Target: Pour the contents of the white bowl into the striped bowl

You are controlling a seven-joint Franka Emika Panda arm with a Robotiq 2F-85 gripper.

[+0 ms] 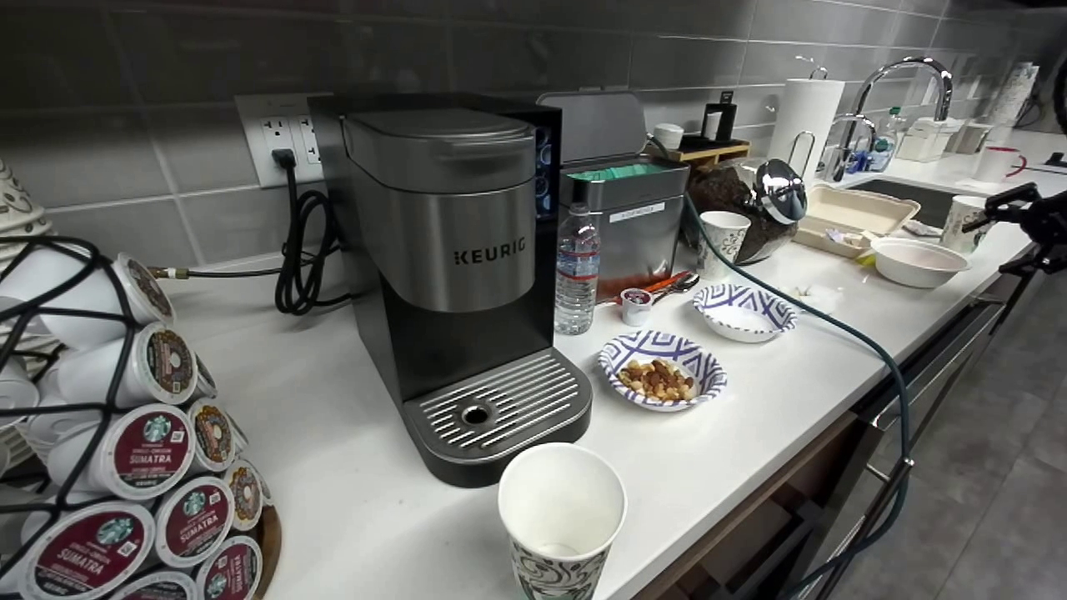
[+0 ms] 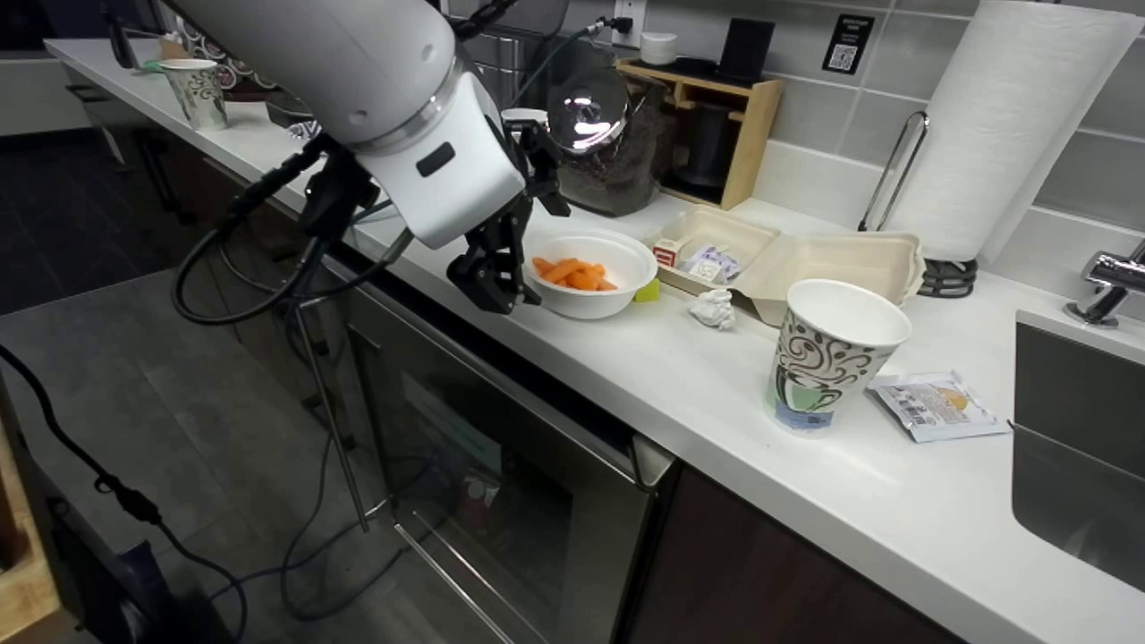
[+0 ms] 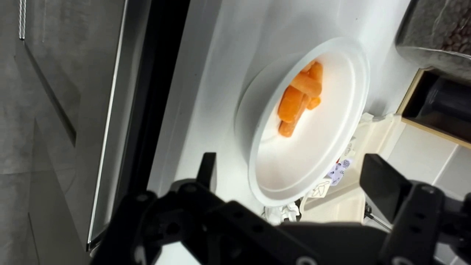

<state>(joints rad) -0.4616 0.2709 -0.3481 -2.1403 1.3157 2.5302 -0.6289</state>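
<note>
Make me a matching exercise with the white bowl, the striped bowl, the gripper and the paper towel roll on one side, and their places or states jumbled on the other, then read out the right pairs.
1. White bowl
2. Striped bowl
3. Gripper
4. Paper towel roll

A. Showing no food inside, next to the bowl of nuts
B. Standing upright near the sink
C. Containing orange carrots
D. Open, gripping nothing

Right pairs: 1-C, 2-A, 3-D, 4-B.
</note>
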